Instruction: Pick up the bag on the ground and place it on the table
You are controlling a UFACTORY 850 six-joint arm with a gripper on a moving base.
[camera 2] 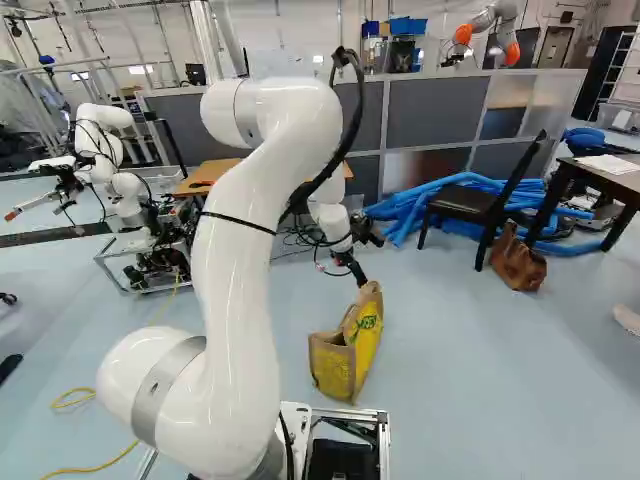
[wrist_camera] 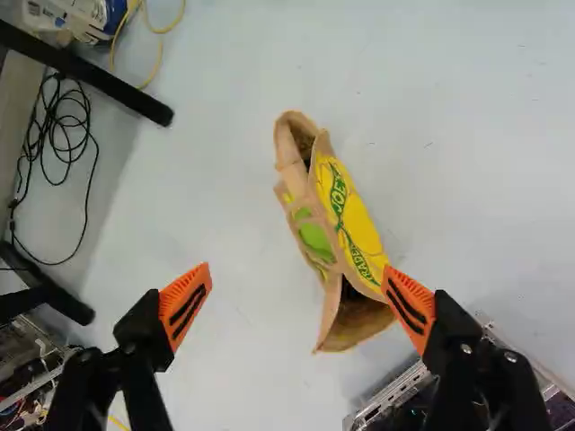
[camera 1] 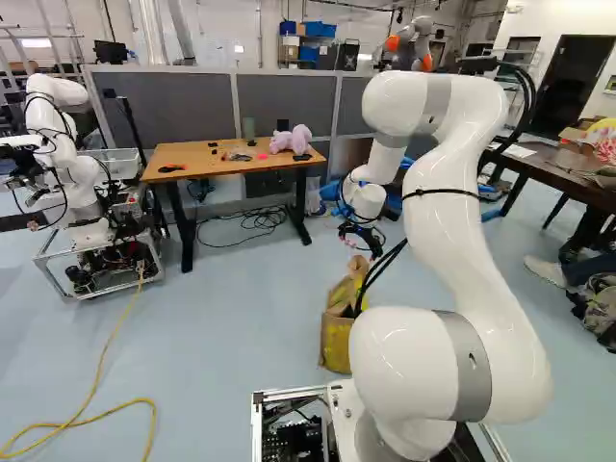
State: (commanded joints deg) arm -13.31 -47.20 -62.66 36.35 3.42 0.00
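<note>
In the right base view my gripper (camera 2: pixel 358 272) is above the brown and yellow bag (camera 2: pixel 334 368), which stands on the floor ahead of the base. The wrist view shows the gripper (wrist_camera: pixel 297 284) open, its orange-padded fingers wide apart. Below them lies the bag (wrist_camera: pixel 359 235), mostly ahead of the gap and nearer the finger beside the base frame; neither finger grips it. Its mouth and handles face up. The wooden table (camera 1: pixel 207 154) stands beyond, left of my arm in the left base view, and my arm partly hides it in the right base view.
On the wooden table are a pink plush toy (camera 1: pixel 291 140) and small items. Another robot (camera 1: pixel 72 164) stands left of it. Black cables (camera 1: pixel 255 219) lie beneath. A chair (camera 2: pixel 480 205), blue tubes (camera 2: pixel 440 195), a brown handbag (camera 2: pixel 518 262) and a dark table (camera 2: pixel 610 180) are at right.
</note>
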